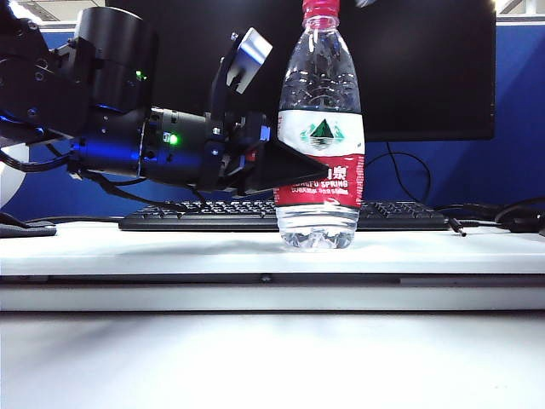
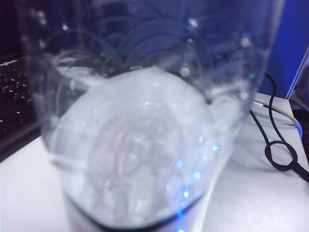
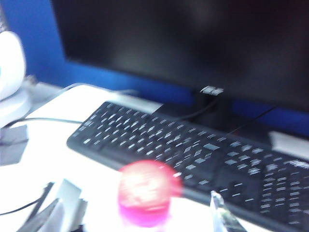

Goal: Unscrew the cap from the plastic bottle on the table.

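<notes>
1. Bottle (image 1: 320,128) upright on the table (image 1: 170,243), mid-scene, just near of the keyboard (image 1: 204,217). Cap (image 1: 320,8) on the neck, at the top edge of the exterior view.
2. My left gripper (image 1: 298,170) reaches in from the left and is pinched tight on the bottle at label height. Left wrist view is filled with clear plastic, so I judge the grip from the exterior.
3. My right gripper (image 3: 140,212) hangs above the cap (image 3: 145,193), fingers spread either side, touching nothing that I can see. That view is smeared; alignment is uncertain.
4. Risk: closing off-centre would catch one ribbed side only and slip.
5. Risk: the bottle is thin-walled; twisting could spin it in the left grip, or squeezing harder could buckle it and spill once the seal breaks.
6. Risk: pushing sideways up top could tip it toward the keyboard.
</notes>
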Controlling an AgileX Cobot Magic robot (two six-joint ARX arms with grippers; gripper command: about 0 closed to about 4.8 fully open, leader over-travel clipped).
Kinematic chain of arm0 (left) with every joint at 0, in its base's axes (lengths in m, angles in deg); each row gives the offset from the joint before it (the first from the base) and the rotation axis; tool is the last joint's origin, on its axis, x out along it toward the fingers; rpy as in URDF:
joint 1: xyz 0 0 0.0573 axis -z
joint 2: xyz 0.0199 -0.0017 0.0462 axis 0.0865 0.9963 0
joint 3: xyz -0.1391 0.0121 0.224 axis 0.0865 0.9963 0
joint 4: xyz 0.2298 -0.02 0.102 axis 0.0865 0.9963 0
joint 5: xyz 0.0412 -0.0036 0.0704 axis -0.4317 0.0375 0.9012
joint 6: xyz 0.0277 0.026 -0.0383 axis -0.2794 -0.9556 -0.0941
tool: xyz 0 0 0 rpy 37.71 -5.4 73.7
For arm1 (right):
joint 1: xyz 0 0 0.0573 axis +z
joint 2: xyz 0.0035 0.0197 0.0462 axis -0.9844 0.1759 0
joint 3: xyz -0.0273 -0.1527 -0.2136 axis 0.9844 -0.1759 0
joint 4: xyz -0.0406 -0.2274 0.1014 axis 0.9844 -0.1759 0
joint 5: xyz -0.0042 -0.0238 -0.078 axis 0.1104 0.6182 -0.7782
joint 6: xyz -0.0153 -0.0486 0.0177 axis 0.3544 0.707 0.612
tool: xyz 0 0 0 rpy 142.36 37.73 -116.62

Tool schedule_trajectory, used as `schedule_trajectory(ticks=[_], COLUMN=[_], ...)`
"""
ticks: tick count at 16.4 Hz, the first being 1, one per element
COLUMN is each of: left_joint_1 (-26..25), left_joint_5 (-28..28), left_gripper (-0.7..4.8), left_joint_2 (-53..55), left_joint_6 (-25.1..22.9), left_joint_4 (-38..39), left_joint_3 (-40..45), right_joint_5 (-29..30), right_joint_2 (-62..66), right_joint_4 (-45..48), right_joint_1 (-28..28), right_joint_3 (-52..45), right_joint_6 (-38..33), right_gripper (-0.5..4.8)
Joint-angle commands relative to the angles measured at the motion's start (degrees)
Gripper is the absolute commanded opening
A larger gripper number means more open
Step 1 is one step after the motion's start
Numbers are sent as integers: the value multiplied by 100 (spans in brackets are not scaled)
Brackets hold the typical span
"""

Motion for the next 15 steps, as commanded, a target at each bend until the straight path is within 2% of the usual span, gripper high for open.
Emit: schedule_trajectory(ticks=[1, 5, 6, 7, 10, 12, 14, 15], left_joint_1=[-2, -2, -2, -2, -2, -2, -2, -2], left_joint_5=[52, 52, 52, 52, 52, 52, 50, 52], left_gripper=[35, 35, 35, 35, 35, 35, 35, 35], left_joint_2=[46, 46, 46, 46, 46, 46, 46, 46], left_joint_6=[-17, -17, -17, -17, -17, -17, -15, -17], left_joint_4=[345, 343, 345, 345, 343, 343, 345, 345], left_joint_3=[39, 39, 39, 39, 39, 39, 39, 39], right_joint_5=[-42, -46, -44, -20, -2, 0, 7, 44], right_joint_2=[170, 313, 334, 337, 374, 374, 376, 378], right_joint_4=[352, 538, 555, 555, 557, 579, 623, 645], right_joint_1=[11, -9, -28, -66, -138, -138, -138, -140], right_joint_3=[20, 20, 20, 20, 20, 20, 20, 20], right_joint_6=[-184, -186, -184, -186, -190, -190, -190, -186], right_gripper=[390, 384, 331, 305, 297, 235, 220, 187])
